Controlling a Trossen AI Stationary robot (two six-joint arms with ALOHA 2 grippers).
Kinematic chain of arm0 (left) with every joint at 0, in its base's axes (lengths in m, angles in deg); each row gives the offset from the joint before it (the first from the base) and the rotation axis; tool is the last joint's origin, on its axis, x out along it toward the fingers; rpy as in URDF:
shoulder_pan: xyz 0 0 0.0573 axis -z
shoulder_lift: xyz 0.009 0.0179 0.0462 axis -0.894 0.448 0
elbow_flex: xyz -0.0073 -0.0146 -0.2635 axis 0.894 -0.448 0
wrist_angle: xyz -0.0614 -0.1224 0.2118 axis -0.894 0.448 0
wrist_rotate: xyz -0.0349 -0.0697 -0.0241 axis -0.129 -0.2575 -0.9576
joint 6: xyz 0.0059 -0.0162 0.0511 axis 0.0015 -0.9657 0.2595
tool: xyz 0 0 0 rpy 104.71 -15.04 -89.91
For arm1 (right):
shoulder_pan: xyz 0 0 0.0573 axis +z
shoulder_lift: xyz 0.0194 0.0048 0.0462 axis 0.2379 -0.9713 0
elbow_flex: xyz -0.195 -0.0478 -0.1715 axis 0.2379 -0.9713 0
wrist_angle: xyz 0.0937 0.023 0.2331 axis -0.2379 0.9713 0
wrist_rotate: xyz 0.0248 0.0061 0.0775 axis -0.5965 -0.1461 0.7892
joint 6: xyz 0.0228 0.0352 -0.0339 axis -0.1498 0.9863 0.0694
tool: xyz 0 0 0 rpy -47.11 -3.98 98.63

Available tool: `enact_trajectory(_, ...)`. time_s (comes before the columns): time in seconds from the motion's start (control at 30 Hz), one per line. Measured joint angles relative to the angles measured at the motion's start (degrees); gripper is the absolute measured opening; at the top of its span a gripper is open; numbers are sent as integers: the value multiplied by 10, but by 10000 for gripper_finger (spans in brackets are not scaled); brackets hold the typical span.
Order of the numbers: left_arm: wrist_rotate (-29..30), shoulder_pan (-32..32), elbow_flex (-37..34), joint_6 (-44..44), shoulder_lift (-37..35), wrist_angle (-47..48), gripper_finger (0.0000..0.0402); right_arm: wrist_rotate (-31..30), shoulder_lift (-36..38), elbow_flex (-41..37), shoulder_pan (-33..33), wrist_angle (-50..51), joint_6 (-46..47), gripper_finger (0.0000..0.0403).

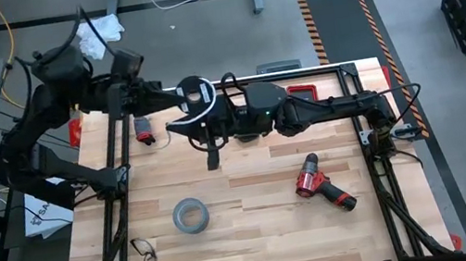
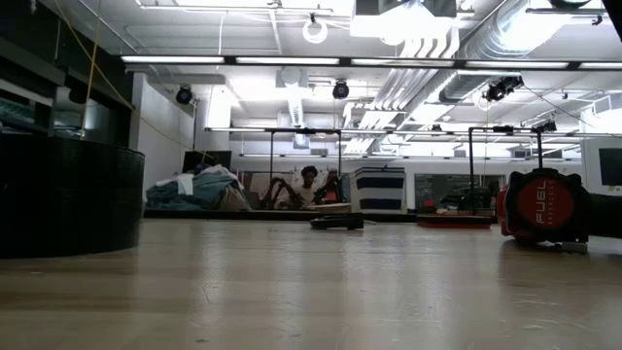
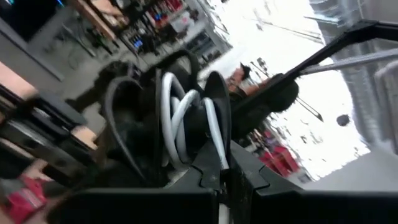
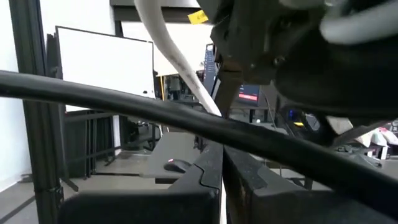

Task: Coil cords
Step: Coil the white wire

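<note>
Both arms are matte black, built of rounded joint housings linked by slim tubular segments. The right arm [image 1: 324, 111] carries a small green light near its wrist; thin black cables loop along the left arm [image 1: 52, 112].

on the wooden surface [image 1: 260, 239] lie one grey tape roll [image 1: 189, 216], one red cordless drill [image 1: 322, 187] and one pair of glasses [image 1: 144, 258]. above it hang one black spool [image 1: 197, 96] and one white cord [image 1: 196, 117]. two dark arms show.
</note>
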Motion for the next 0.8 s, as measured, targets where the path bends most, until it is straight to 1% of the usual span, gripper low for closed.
enact_trajectory(0.2, -47, 1, 0, -44, 3, -3, 0, -1, 0, 0, 0, 8, -10, 0)
enact_trajectory(0.3, -69, 3, -1, -61, -3, -6, 0, -11, 0, 1, -3, 11, -6, 0)
enact_trajectory(0.4, -60, 3, -1, -58, -10, -8, 0, -12, 0, 1, -5, 8, -5, 0)
enact_trajectory(0.5, -30, 3, -1, -46, -17, -16, 0, -13, 0, 1, -4, 10, -3, 0)
enact_trajectory(0.57, -31, 3, -1, -46, -18, -17, 0, -13, -1, 0, -5, 10, -3, 0)
enact_trajectory(0.7, -62, 4, -1, -62, -14, -12, 0, -13, -1, 0, -5, 2, -4, 0)
enact_trajectory(0.8, -62, 7, -1, -64, -11, -12, 0, -3, -1, 0, -5, -8, -2, 0)
